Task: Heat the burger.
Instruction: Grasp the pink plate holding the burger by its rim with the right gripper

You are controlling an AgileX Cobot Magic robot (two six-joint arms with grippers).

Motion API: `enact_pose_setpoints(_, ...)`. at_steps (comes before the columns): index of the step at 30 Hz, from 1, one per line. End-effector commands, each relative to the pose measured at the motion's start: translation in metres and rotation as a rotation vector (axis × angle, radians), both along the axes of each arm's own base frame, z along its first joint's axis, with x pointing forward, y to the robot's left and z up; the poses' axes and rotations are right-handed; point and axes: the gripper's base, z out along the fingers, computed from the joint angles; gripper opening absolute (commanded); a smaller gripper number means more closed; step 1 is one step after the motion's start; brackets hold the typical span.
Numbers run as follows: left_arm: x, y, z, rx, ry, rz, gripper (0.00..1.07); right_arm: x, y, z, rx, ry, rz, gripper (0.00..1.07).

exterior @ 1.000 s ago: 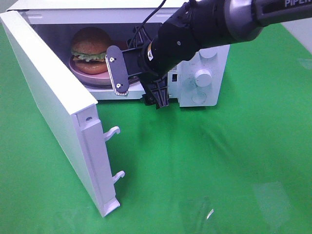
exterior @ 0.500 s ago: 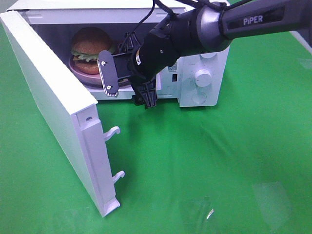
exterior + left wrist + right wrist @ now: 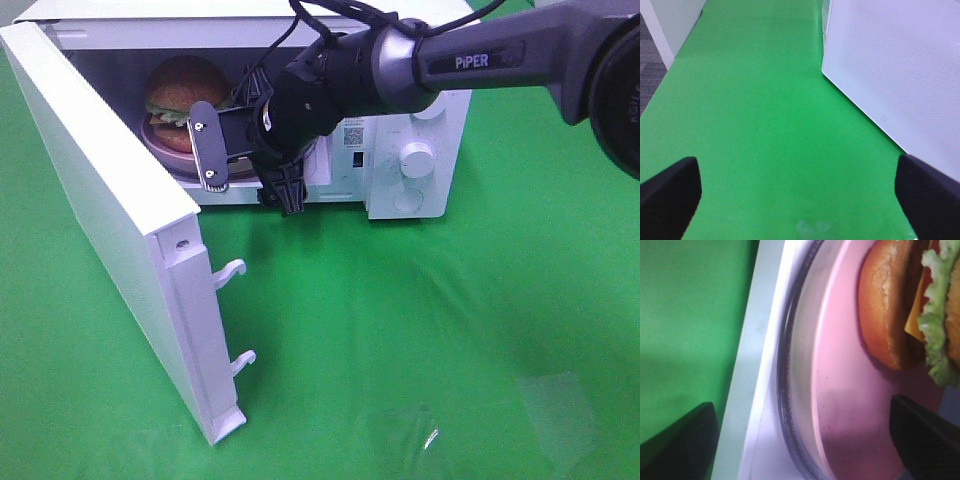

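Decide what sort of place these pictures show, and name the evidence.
Probably a robot test bench, not a real kitchen: a green cloth covers the table, and a white microwave with its door open holds a burger on a pink plate.

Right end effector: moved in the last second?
Yes. The right end effector shifted left and slightly up against the microwave, closer to the burger on its plate. Jaws open, holding nothing.
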Motion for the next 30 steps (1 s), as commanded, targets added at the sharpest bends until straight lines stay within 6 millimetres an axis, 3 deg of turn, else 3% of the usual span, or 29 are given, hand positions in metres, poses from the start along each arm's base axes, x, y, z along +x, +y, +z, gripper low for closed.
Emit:
enact_pose_setpoints(1,0.000,0.000,0.001,0.007,-0.018,0.004,1.01,-0.002,0.012,-0.002,0.026,0.007,0.003,0.88)
enact_pose_setpoints(10,0.000,0.000,0.001,0.007,-0.018,0.004,1.01,-0.003,0.022,-0.002,0.031,-0.012,0.032,0.86)
enact_pose_setpoints(17,0.000,0.000,0.001,0.007,-0.018,0.004,1.01,-0.004,0.028,-0.014,0.062,-0.002,0.039,0.75)
enact_pose_setpoints(24,0.000,0.000,0.001,0.007,-0.018,0.004,1.01,-0.003,0.030,-0.022,0.077,0.003,0.045,0.76)
enact_pose_setpoints(29,0.000,0.000,0.001,0.007,-0.018,0.004,1.01,-0.003,0.031,-0.022,0.080,-0.001,0.050,0.66)
enact_pose_setpoints(30,0.000,0.000,0.001,0.007,-0.018,0.004,1.01,-0.003,0.031,-0.022,0.080,-0.001,0.050,0.56)
